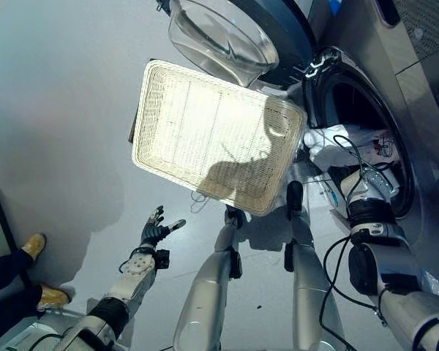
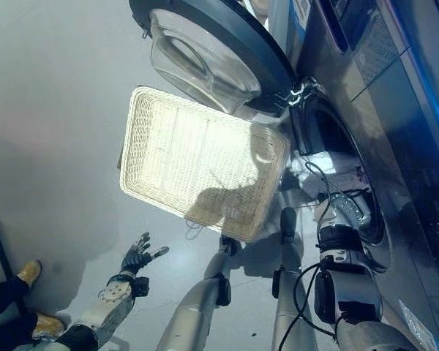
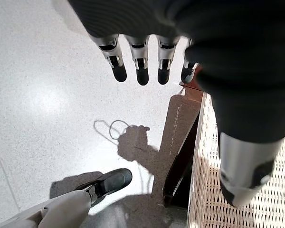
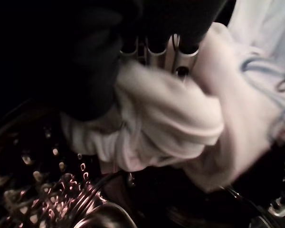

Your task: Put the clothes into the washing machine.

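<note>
The washing machine [image 1: 417, 95] stands at the right with its round glass door [image 1: 227, 36] swung open. White clothes [image 1: 336, 142] lie in the mouth of the dark drum. My right arm reaches into that opening. In the right wrist view my right hand [image 4: 154, 50] is inside the drum, fingers and thumb curled into a bunched white garment [image 4: 175, 118]. An empty pale wicker basket [image 1: 205, 131] sits on a reddish-brown stand in front of the machine. My left hand [image 1: 155, 230] hangs open over the bare floor, fingers [image 3: 142, 71] straight, beside the basket's rim [image 3: 204, 190].
A person's yellow shoes [image 1: 33, 245] and dark trouser legs show at the lower left edge. The grey floor [image 1: 58, 110] stretches to the left of the basket. The open door stands just beyond the basket's far edge.
</note>
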